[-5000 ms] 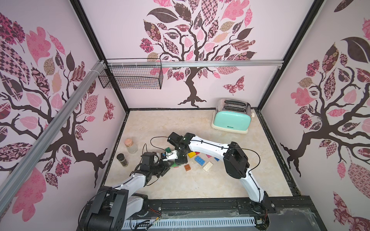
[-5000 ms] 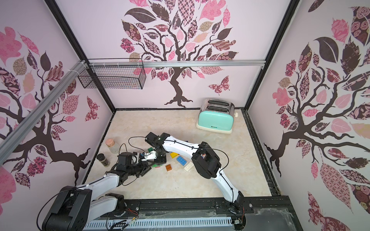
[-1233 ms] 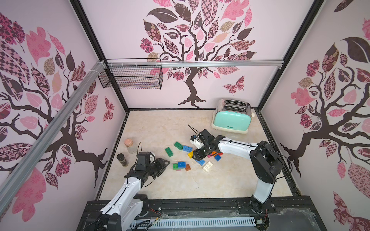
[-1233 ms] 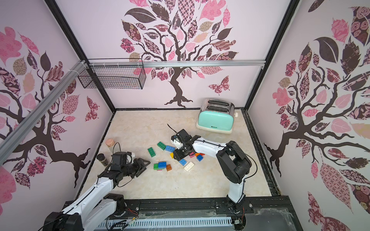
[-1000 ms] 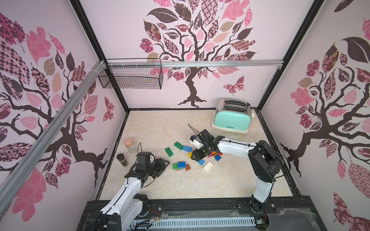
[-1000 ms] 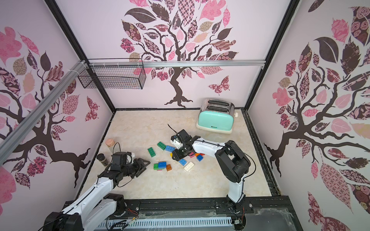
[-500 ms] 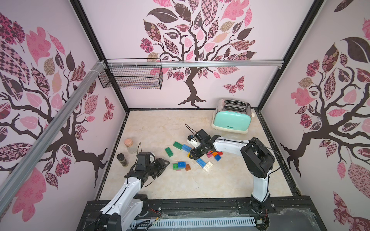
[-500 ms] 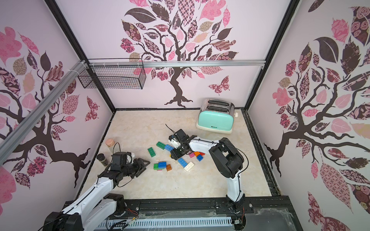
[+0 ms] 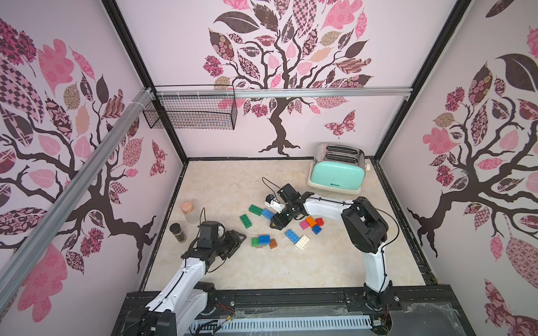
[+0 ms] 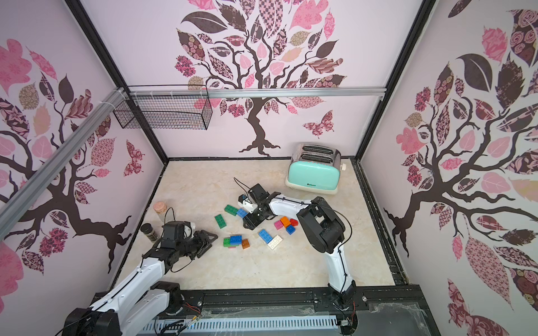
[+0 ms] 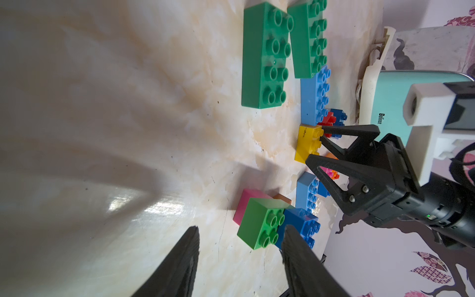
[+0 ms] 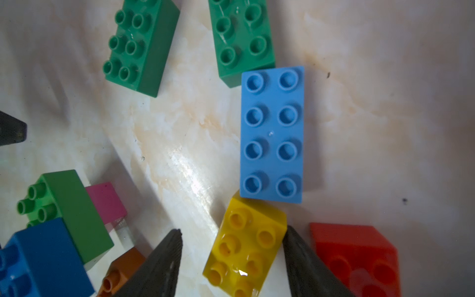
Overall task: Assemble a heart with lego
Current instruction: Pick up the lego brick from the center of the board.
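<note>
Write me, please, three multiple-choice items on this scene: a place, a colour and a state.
1. Where does the toaster stand? A. far end, right arm's side. B. near edge, left arm's side. C. middle, between the arms.
2. What colour is the brick between the right gripper's fingers? A. red. B. yellow. C. white.
3. How is the left gripper? A. shut on something. B. shut, empty. C. open, empty.
Key: 1 A, it stands by the back wall; 2 B, the brick there is yellow; 3 C, its fingers stand apart, gripping nothing.
</note>
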Robot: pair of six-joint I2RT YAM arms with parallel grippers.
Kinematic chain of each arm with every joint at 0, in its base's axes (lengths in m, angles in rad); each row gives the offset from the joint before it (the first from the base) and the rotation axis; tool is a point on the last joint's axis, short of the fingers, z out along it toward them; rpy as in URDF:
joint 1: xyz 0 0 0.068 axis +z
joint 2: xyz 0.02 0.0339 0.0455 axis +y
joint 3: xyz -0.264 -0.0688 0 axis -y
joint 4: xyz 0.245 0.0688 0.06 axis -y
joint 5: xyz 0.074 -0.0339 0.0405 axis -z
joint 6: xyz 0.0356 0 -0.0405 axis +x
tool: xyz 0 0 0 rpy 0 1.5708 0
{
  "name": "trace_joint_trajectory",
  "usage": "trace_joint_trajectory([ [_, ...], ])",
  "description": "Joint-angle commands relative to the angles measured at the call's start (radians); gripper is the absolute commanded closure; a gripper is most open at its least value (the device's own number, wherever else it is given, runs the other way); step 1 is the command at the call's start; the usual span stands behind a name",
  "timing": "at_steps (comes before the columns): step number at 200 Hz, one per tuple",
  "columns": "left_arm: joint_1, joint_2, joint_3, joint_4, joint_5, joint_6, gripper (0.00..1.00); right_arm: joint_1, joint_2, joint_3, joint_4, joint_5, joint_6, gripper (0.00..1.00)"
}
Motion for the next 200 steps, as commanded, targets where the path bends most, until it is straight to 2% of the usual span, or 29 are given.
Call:
trace_joint_trajectory([
  [1,0.001,0.005,0.0,0.008,-0.012,0.009,0.45,0.017,-0.005,0.015,-0.04,0.068,0.033,0.35],
  [30,0.002,0.006,-0.001,0.012,-0.011,0.01,0.45,0.02,-0.043,-0.001,-0.063,0.164,0.089,0.36],
  [78,0.003,0.006,-0.001,0.016,-0.01,0.007,0.45,0.05,-0.035,0.001,-0.093,0.224,0.105,0.41],
  [153,0.003,-0.008,-0.012,0.015,-0.011,0.003,0.46,0.071,-0.01,0.04,-0.119,0.257,0.096,0.53],
  [200,0.006,-0.003,-0.009,0.018,-0.012,0.003,0.46,0.078,0.006,0.074,-0.155,0.283,0.073,0.66],
])
